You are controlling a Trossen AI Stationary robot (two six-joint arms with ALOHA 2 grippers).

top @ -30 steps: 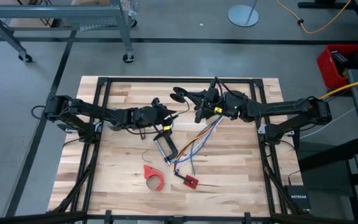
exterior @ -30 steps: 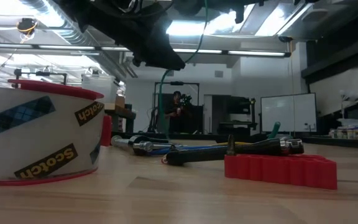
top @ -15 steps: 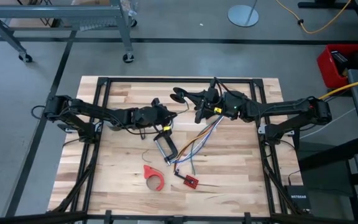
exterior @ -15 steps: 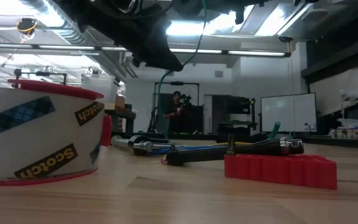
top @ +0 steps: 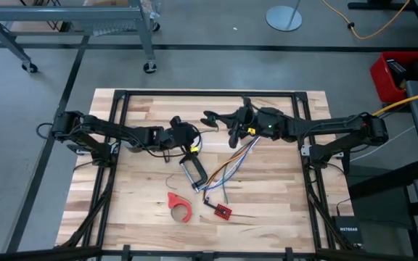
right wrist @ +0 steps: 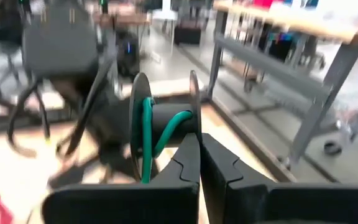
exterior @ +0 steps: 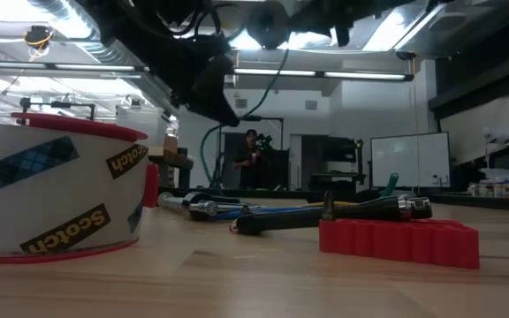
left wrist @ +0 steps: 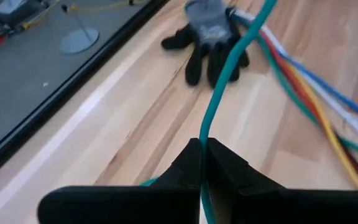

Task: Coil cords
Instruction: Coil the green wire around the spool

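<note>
A black reel [right wrist: 160,118] with green cord wound on it hangs above the table's far middle [top: 210,119]. My right gripper [right wrist: 199,146] is shut on it, reaching in from the right [top: 223,120]. A green tail [left wrist: 229,56] runs from the reel to my left gripper [left wrist: 202,146], which is shut on it just left of the reel [top: 191,135]. In the low view the cord [exterior: 281,71] drops from the dark arms at the top and bows down to the left. My left gripper pinches the green cord [left wrist: 202,132] between its two fingertips, a single strand. The fingers slant down from the table's left and lie along the cord, which runs on ahead in a fairly straight line, clear of the table. My right gripper pinches the rim of one of the reel's discs [right wrist: 194,127] between its two fingers. The fingers come nearly level from the table's right. The reel is lifted clear, its discs on edge.
A grey-and-black glove [left wrist: 213,37] lies ahead of my left gripper beside a multicoloured wire bundle [top: 234,156] that ends at a small red board [top: 222,211]. A red-rimmed tape roll [top: 180,205] and a hand tool [top: 193,170] lie nearer. Black frame rails [top: 209,93] border the table.
Both grippers have tipped downward. The reel has sunk a little toward the table with my right gripper. In the low view the green cord, which hung nearly straight, now bows out to the left.
</note>
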